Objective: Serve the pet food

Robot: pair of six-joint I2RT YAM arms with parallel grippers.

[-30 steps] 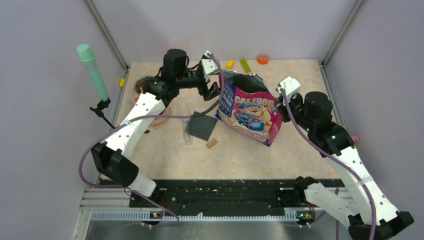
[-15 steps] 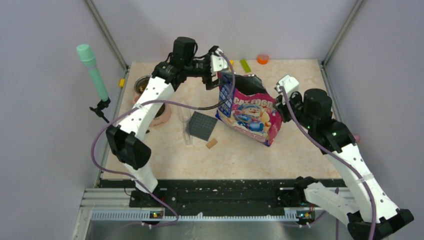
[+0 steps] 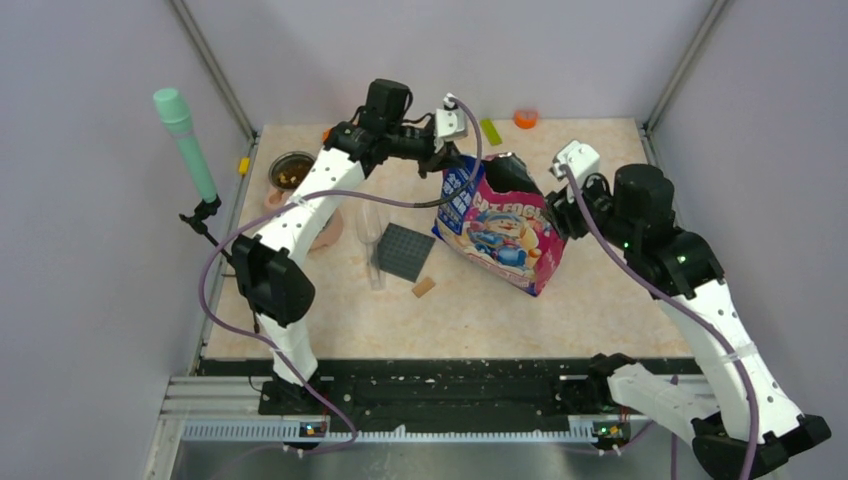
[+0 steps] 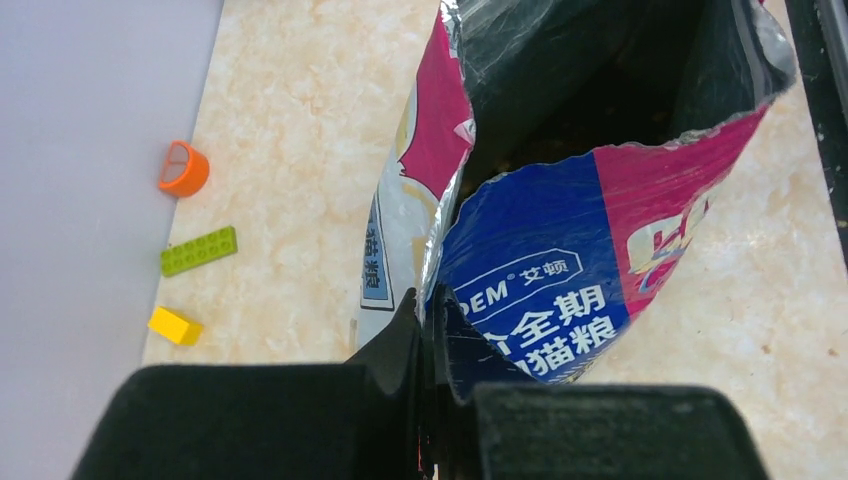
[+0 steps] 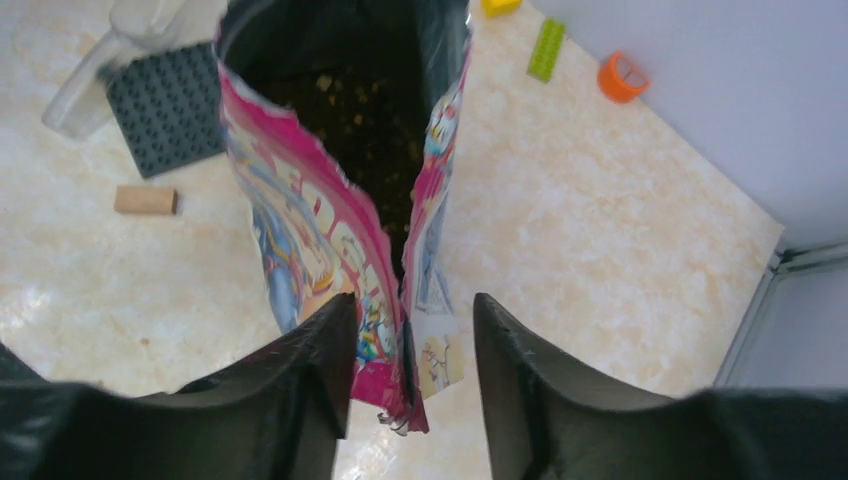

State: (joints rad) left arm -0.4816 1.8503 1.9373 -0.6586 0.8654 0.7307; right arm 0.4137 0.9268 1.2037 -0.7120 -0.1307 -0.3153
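The pink-and-blue pet food bag stands open-topped mid-table. Dark-brown kibble shows deep inside it in the right wrist view. My left gripper reaches over from the far left and is shut on the bag's rear left top edge, the foil seam pinched between its jaws. My right gripper stands open at the bag's right side. Its two fingers straddle the torn pink corner with a gap on either side of it.
A dark grey studded plate, a tan block and a clear cup lie left of the bag. A metal bowl with brown bits sits far left. A green brick and orange ring lie by the back wall.
My left arm swung right to the bag's rear corner and closed on its edge. My right gripper, which was shut on the bag's right edge, has opened.
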